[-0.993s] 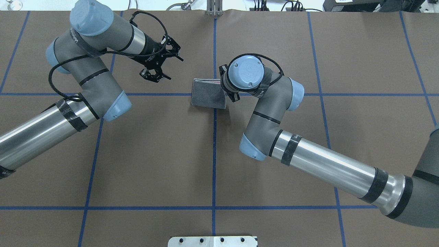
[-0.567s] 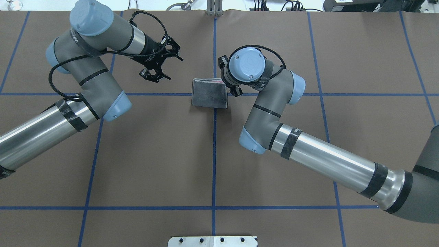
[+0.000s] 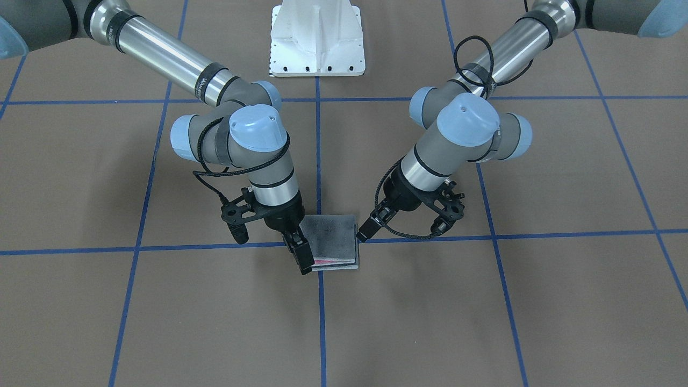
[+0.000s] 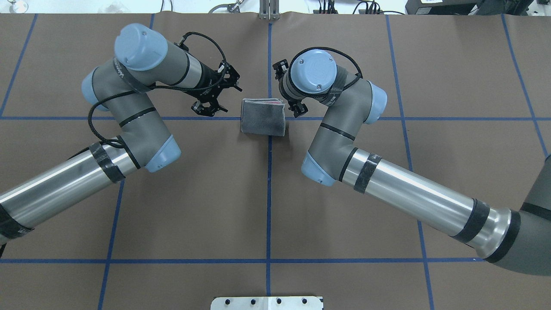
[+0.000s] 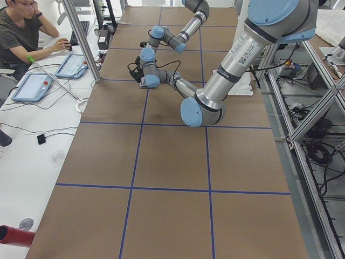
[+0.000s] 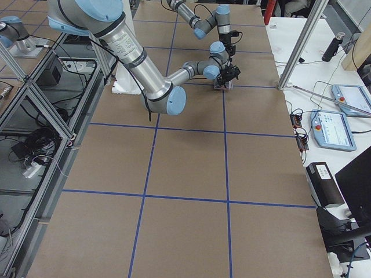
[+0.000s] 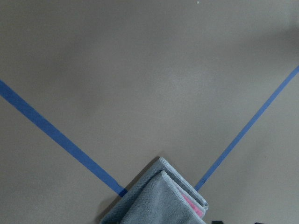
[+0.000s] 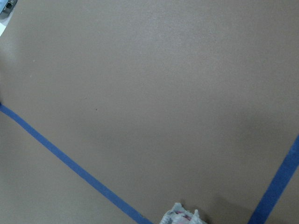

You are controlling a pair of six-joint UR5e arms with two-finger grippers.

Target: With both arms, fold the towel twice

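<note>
Between left arm (image 4: 137,107), right arm (image 4: 340,129): towel (image 4: 262,122) folded; grey up

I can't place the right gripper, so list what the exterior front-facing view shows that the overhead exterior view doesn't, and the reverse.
Only the front-facing view shows the right gripper clearly, low at the towel edge on that view's left; it is open.

Only the overhead view shows the cables and equipment past the table's far edge. There the right arm's blue wrist cap hides part of that gripper.

Both show the folded towel, grey face up with pink at one edge, the left gripper close beside it, and the white base.
</note>
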